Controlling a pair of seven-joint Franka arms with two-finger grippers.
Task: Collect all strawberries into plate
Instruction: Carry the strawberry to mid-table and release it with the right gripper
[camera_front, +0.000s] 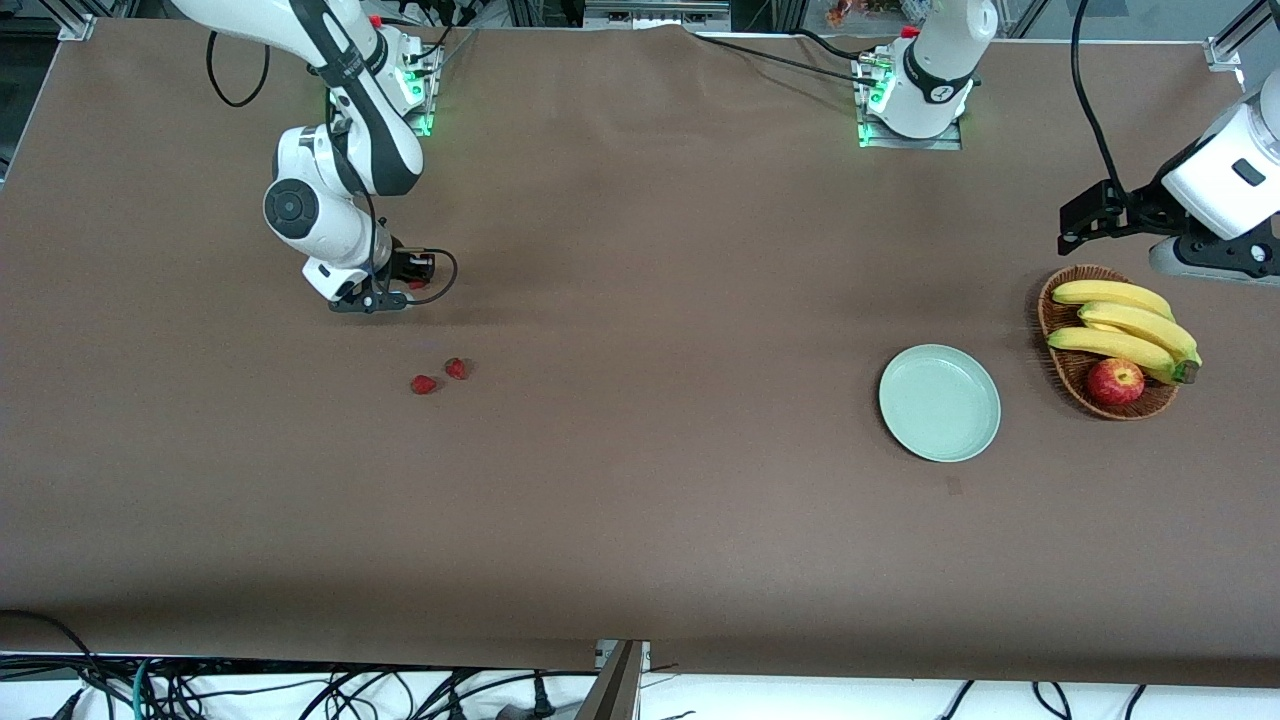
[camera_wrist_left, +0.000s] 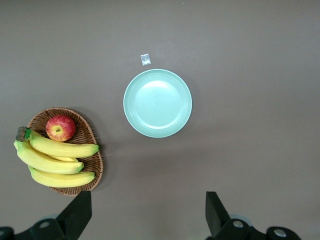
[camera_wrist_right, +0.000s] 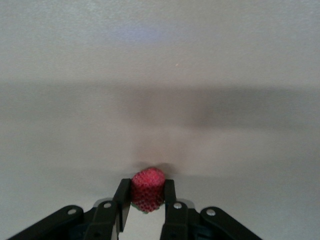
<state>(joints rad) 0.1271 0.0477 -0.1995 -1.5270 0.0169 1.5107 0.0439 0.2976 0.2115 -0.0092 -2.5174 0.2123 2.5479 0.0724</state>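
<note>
Right wrist view: right gripper (camera_wrist_right: 147, 210) jaws clamped on a berry (camera_wrist_right: 148, 189), low at the counter (camera_front: 640, 480) toward the right arm's end. Two more strawberries (camera_front: 424, 384) lie nearer the front cam, just beside each other. Left gripper (camera_wrist_left: 150, 212) waits w/ jaws wide — over counter near plate (camera_front: 939, 402) & basket (camera_front: 1060, 370).

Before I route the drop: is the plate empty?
Empty: the plate shows only bare mint surface in the left wrist view.
</note>
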